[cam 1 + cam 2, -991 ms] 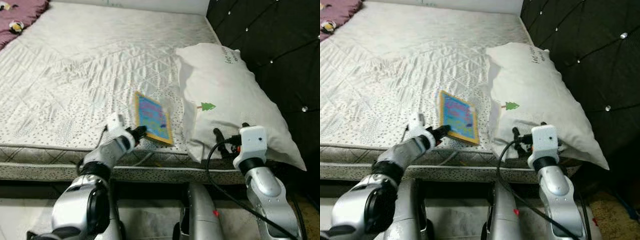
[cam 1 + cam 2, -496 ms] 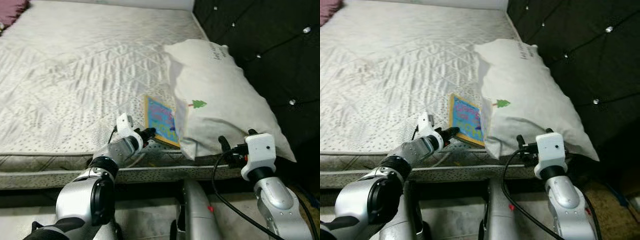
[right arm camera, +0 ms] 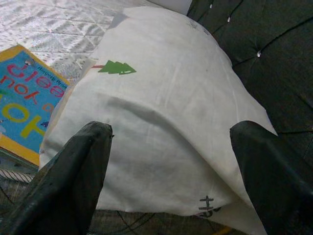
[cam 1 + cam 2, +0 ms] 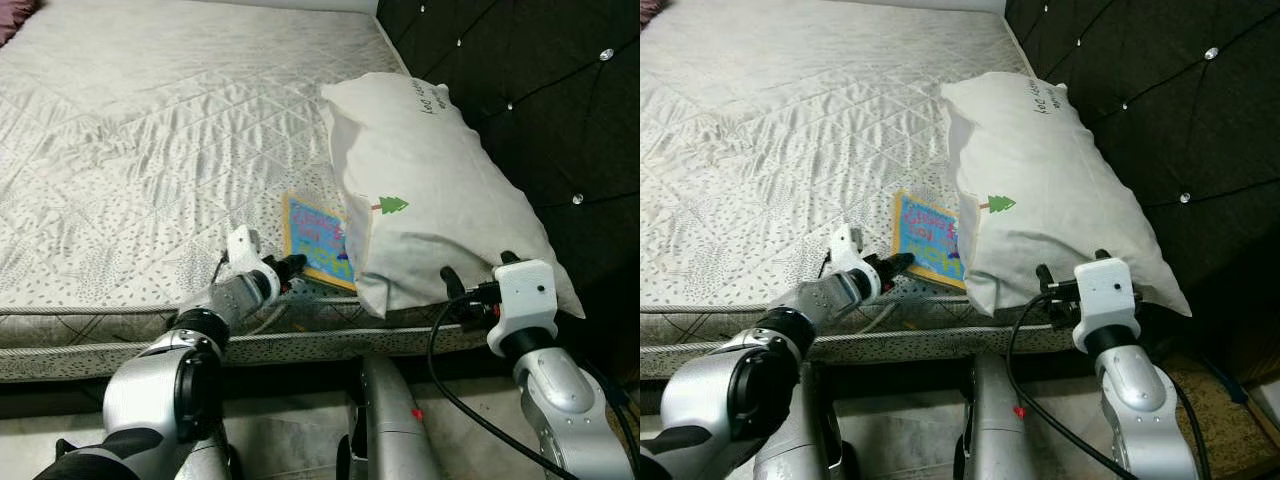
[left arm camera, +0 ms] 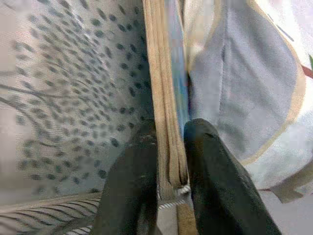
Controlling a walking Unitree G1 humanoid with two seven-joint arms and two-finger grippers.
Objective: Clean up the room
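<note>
A wide bed (image 4: 150, 120) takes up most of the room, its mattress covered in a pale quilted sheet with small dark speckles, lit evenly from above. A black tufted headboard (image 4: 520, 90) with shiny studs stands along its right side. Below the mattress edge lies a light floor (image 4: 890, 440), partly shaded.

Pillow overlapping book, print too small to read

The pillow (image 4: 440, 200) is covering the book's (image 4: 315, 240) edge at three o'clock. The pillow's lettering is staying too small to read at twelve o'clock. In the left wrist view, the bedsheet (image 5: 73, 88) is blurring and the book's spine is running off the frame at twelve o'clock.
</note>
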